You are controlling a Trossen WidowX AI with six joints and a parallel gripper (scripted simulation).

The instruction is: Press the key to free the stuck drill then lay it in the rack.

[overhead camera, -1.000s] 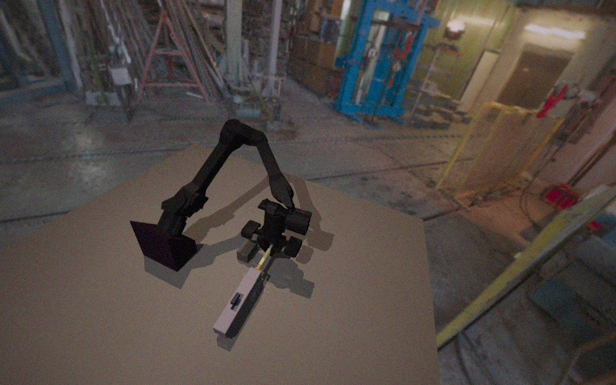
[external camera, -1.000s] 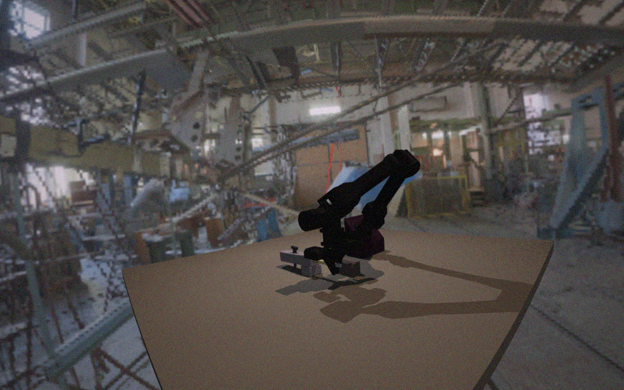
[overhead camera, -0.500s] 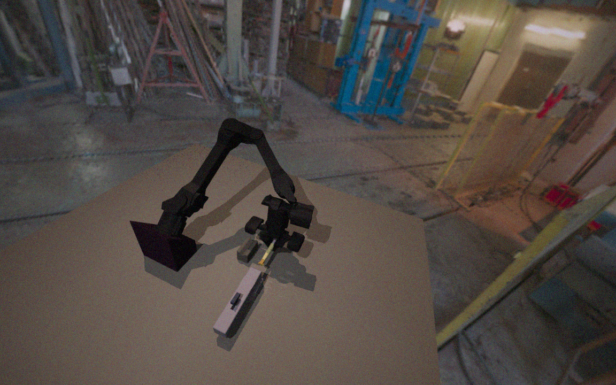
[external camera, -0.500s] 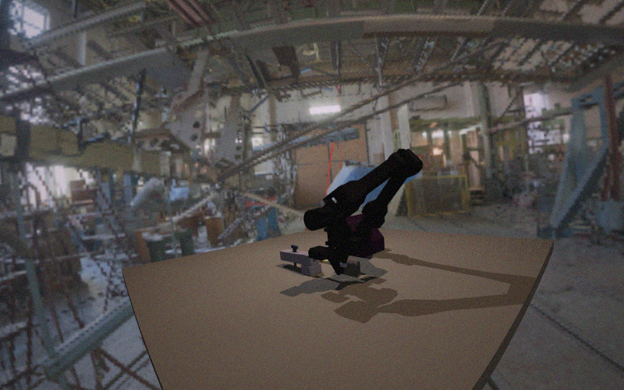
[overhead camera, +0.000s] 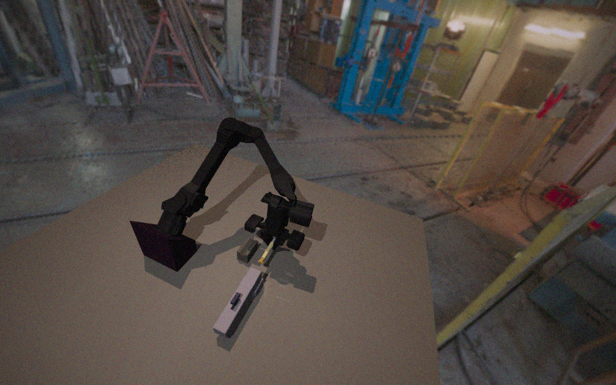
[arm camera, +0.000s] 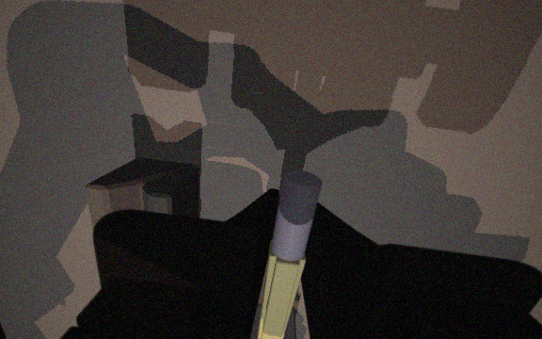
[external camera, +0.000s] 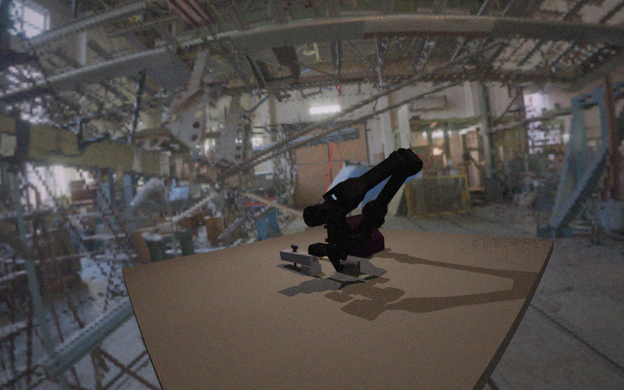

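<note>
The drill has a yellow body and a grey cylindrical end. My gripper is shut on it, low over the table. Its yellow part points at the near end of a long pale housing, and a small gap seems to show between them. The dark key stands on top of the housing. The small grey-brown rack stands beside the drill, on the arm base's side. The fingers hide part of the drill.
The arm's dark purple base stands beyond the rack. The brown table carries everything. The arm's shadow falls across it around the gripper.
</note>
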